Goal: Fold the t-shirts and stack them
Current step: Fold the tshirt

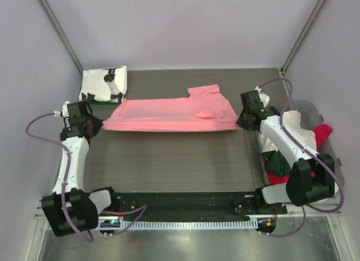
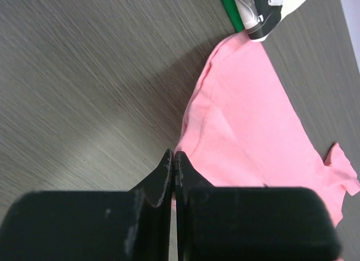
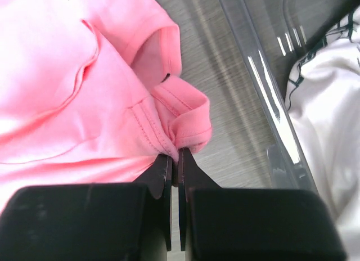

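The left gripper (image 2: 173,157) is pressed together on the left end of the salmon-pink t-shirt (image 1: 169,116), the nipped cloth mostly hidden. The right gripper (image 3: 174,157) pinches its bunched hem at the other end. The shirt lies stretched across the desk's middle, a folded printed t-shirt (image 1: 104,85) sits at the far left corner, and other tees (image 1: 322,134) lie half hidden in the bin (image 1: 308,107) at the right edge.

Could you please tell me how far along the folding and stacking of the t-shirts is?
Done: a folded white cloth t-shirt with black print sits at the far left, a green edge beneath it. In hand: the plain salmon-pink cloth t-shirt, partly folded, pinched at both ends by the left gripper and right gripper. Left: crumpled white, red and dark green shirts in the clear plastic bin.
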You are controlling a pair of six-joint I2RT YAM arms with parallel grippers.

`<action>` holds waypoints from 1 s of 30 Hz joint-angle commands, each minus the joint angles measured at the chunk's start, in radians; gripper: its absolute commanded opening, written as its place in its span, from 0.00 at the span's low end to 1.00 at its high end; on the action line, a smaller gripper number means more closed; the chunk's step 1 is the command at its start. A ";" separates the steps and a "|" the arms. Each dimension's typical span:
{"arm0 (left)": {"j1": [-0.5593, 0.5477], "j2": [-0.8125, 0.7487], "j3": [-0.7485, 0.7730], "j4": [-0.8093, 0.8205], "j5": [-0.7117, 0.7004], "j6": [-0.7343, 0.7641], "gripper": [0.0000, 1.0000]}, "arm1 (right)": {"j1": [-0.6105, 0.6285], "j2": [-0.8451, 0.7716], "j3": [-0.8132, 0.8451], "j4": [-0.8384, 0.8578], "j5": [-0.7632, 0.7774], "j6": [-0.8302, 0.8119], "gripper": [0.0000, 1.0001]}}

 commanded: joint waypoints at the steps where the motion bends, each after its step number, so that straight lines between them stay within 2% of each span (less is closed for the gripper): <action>1: 0.024 -0.046 -0.079 -0.117 -0.035 0.037 0.00 | -0.002 -0.057 -0.121 -0.062 0.000 0.017 0.01; 7: 0.052 -0.175 -0.265 -0.125 -0.001 -0.035 0.00 | 0.004 -0.133 -0.313 -0.022 -0.101 0.053 0.01; 13: 0.077 -0.234 -0.279 -0.191 -0.008 -0.084 0.03 | 0.023 -0.173 -0.367 -0.033 -0.205 0.108 0.01; 16: 0.078 -0.265 -0.268 -0.229 -0.011 -0.105 0.07 | 0.043 -0.192 -0.393 -0.029 -0.250 0.155 0.16; 17: 0.078 -0.273 -0.265 -0.240 -0.014 -0.108 0.10 | 0.047 -0.208 -0.401 -0.029 -0.253 0.164 0.25; 18: 0.078 -0.282 -0.259 -0.252 -0.021 -0.112 0.13 | 0.055 -0.218 -0.410 -0.031 -0.256 0.177 0.30; 19: 0.078 -0.297 -0.255 -0.275 -0.025 -0.118 0.29 | 0.061 -0.227 -0.425 -0.042 -0.256 0.195 0.35; 20: 0.077 -0.307 -0.250 -0.284 -0.024 -0.122 0.43 | 0.076 -0.253 -0.433 -0.048 -0.256 0.206 0.49; 22: 0.078 -0.320 -0.222 -0.318 -0.004 -0.122 0.70 | 0.095 -0.291 -0.444 -0.071 -0.256 0.233 0.60; 23: 0.078 -0.339 -0.212 -0.332 -0.005 -0.118 0.75 | 0.113 -0.313 -0.442 -0.082 -0.244 0.241 0.64; 25: 0.081 -0.354 -0.170 -0.353 -0.011 -0.102 0.80 | 0.132 -0.380 -0.413 -0.106 -0.233 0.250 0.65; 27: 0.081 -0.366 -0.140 -0.354 -0.005 -0.058 0.80 | 0.149 -0.419 -0.376 -0.105 -0.221 0.226 0.65; 30: 0.080 -0.348 -0.081 -0.324 0.045 0.045 0.81 | 0.150 -0.388 -0.251 -0.088 -0.180 0.131 0.65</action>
